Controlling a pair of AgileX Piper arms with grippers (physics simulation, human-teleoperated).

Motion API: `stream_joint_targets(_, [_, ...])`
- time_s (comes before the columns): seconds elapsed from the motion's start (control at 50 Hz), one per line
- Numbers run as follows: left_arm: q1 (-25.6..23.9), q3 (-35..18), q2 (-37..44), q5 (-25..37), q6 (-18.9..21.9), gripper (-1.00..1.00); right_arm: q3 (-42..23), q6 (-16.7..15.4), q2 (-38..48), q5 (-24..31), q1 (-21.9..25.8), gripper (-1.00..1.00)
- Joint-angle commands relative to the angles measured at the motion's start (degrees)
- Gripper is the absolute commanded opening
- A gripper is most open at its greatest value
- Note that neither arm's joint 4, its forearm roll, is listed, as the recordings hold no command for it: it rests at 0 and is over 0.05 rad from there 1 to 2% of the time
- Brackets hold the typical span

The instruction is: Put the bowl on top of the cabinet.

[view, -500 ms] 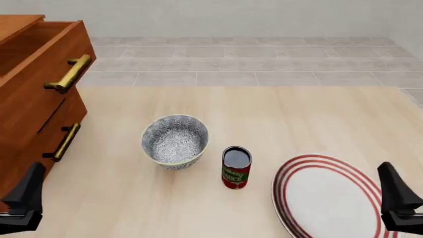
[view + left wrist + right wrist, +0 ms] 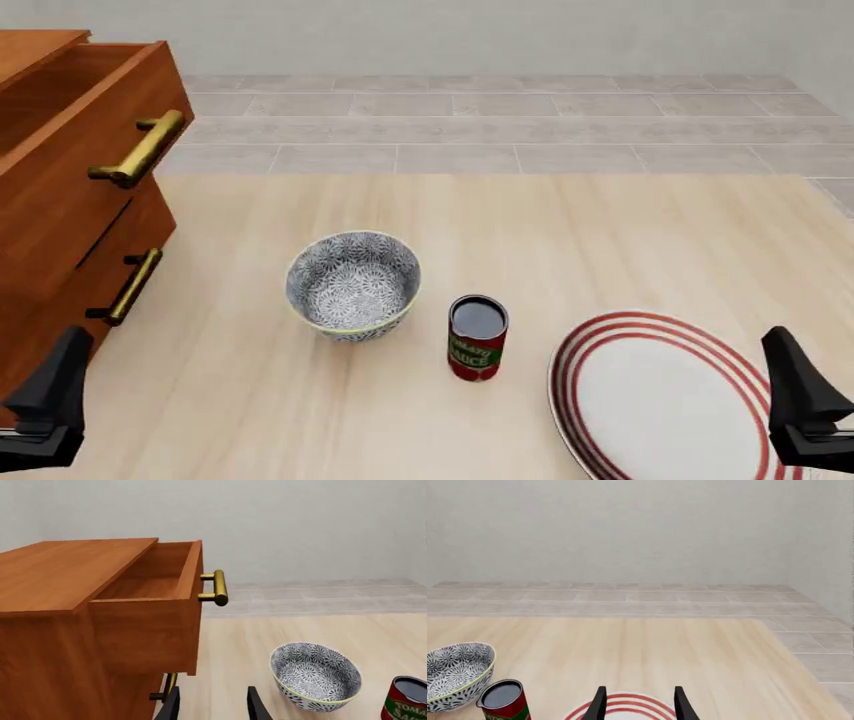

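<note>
Pale wood makes up the table (image 2: 561,230) that carries everything here. The biggest thing on it is the large reddish-brown wooden cabinet (image 2: 60,200), at the table's left edge in the front view. Its top drawer (image 2: 157,587) is pulled out and looks empty inside. A brass-gold bar handle (image 2: 139,148) sticks out from that drawer, and a second one sits lower on the cabinet's front.

Next in size is the flat white plate with red rings (image 2: 661,395). It lies well apart from the cabinet, far over on the right side of the table.

The deep round bowl with the grey-blue and white flower pattern (image 2: 354,284) stands upright on the table, near the cabinet's front but not touching it. Nothing holds it, and nothing is inside it.

The small red can with a green label (image 2: 477,337) stands just beside the bowl, on the side away from the cabinet. The can and bowl do not touch.

The left pincer (image 2: 211,706) hangs close beside the cabinet's lower front, with its fingers spread and nothing between them. The right pincer (image 2: 638,704) hangs over the near part of the plate, far from the cabinet, also spread and holding nothing.
</note>
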Motion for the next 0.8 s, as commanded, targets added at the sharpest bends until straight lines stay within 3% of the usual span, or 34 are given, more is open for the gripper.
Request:
stream_joint_targets(0.02, [-2.1,-2.1,0.1,2.3,3.2,1.00,0.1,-0.2,0.1,0.0,0.0,1.00])
stream_joint_targets(0.2, [-8.2,-6.8,5.1,4.5,3.3,1.00,0.1,-0.2,0.6,-0.2,0.0,1.00])
stream_joint_targets(0.42, [-12.6,-8.3,7.8,6.3,3.4,1.00,0.2,-0.7,1.8,-0.9,0.3,1.00])
stream_joint_targets(0.54, [-16.7,-10.1,13.8,4.3,1.7,1.00,0.2,-0.9,2.0,-1.0,0.4,1.00])
stream_joint_targets(0.7, [-19.7,-11.6,19.5,1.2,3.8,1.00,0.2,-1.1,2.0,-1.0,0.4,1.00])
stream_joint_targets(0.8, [-22.1,-12.2,24.9,-1.4,2.8,1.00,0.2,-1.1,2.1,-1.1,0.4,1.00])
